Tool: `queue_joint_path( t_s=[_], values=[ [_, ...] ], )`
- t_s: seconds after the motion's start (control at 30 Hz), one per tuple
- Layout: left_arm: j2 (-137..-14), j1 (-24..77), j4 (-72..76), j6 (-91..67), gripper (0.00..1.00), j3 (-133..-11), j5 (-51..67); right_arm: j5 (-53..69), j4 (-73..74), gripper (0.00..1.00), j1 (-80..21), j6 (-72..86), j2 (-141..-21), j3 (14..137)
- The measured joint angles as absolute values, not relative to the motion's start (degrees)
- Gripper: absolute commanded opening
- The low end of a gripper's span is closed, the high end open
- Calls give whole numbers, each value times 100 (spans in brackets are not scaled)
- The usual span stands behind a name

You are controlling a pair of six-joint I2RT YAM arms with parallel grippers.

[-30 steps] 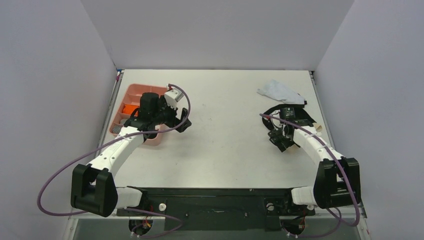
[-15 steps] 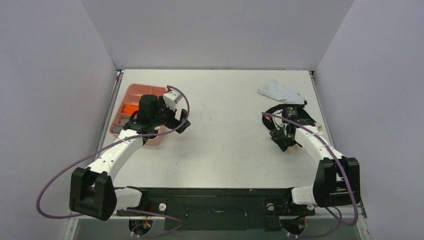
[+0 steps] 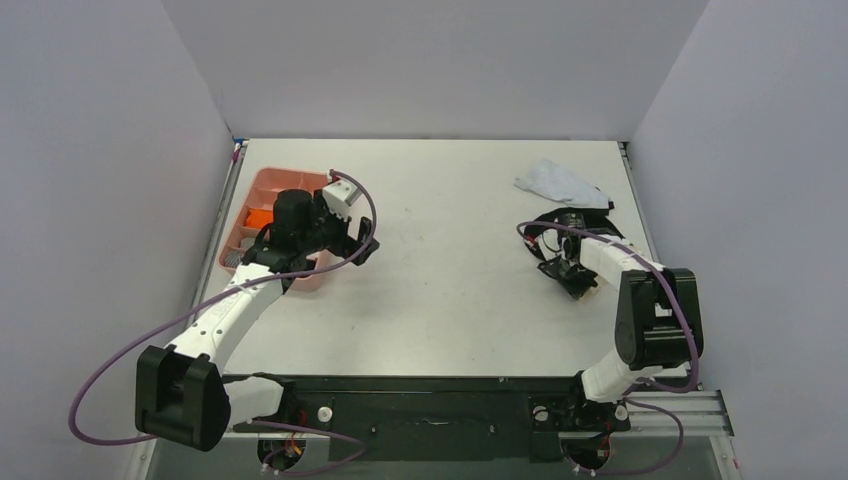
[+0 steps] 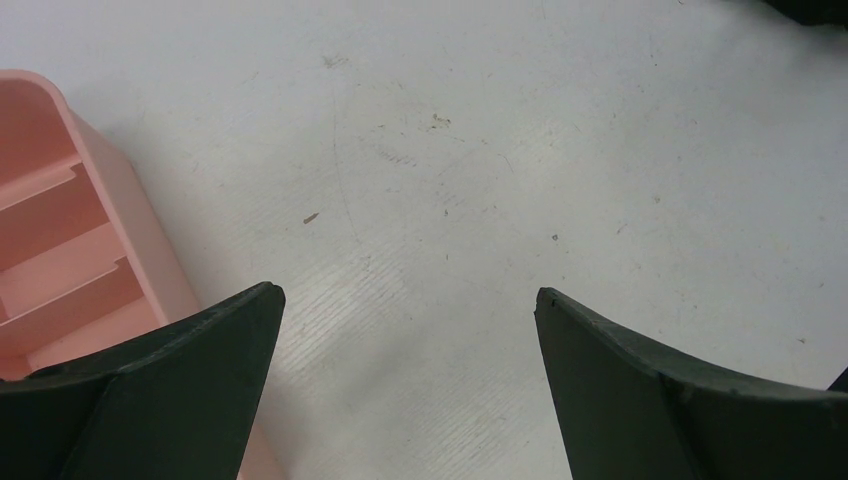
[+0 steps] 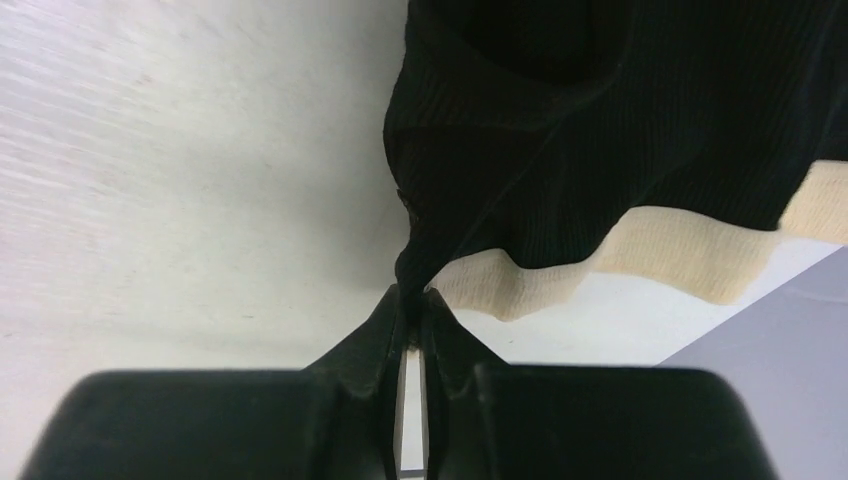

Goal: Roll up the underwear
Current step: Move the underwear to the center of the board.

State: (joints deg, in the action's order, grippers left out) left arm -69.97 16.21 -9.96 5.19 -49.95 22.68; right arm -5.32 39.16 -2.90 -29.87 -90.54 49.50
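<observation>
While the left claw [image 4: 402, 293] is hanging wide open and empty over bare desk [image 3: 450, 250], just beside the pink tray [image 4: 130, 230], it is probably idling clear of the work so that the other arm is getting free room. One orange garment [image 3: 259, 216] is lying bunched in a left compartment of that tray; it appears to be stowed there, though whether it is rolled is too small to tell.

Further right, the right claw [image 5: 413, 295] is pinching, jaws nearly together, a puckered corner of the black underwear [image 5: 620, 130], whose beige waistband [image 5: 680, 240] is trailing along the desk's right edge. Gripping at a corner rather than mid-panel is, by judgement, giving a hold for dragging the fabric out flat or for starting the roll. One pale grey cloth [image 3: 560, 182] is lying just behind the black garment, nearer the back wall.

Count: two arms, two claws, one tray, one orange garment, one black garment, one pale cloth.
</observation>
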Motion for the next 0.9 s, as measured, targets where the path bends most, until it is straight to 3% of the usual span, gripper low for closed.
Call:
queue_joint_path(
  t_s=[0.2, 0.47, 0.63, 0.77, 0.8, 0.9],
  values=[
    [-6960, 1621, -961, 528, 97, -4995, 2112, -239, 4416, 0, -840, -2961, -9065, 5531],
    [-6869, 1603, -965, 622, 97, -4995, 1533, 296, 5002, 0, -3269, -2790, -9085, 6772],
    [-6869, 1474, -1039, 681, 97, -4995, 1098, 620, 5170, 0, -4272, -2786, -9461, 7275],
    [-6869, 1382, -1055, 725, 97, -4991, 884, 779, 5349, 13, -4372, -2834, -9496, 7083],
    [-6869, 1374, -1052, 753, 97, -4982, 869, 799, 5347, 24, -4357, -2862, -9443, 6943],
    [-6888, 1369, -1059, 825, 97, -4930, 882, 812, 5459, 38, -4348, -2941, -9115, 6455]
  ],
)
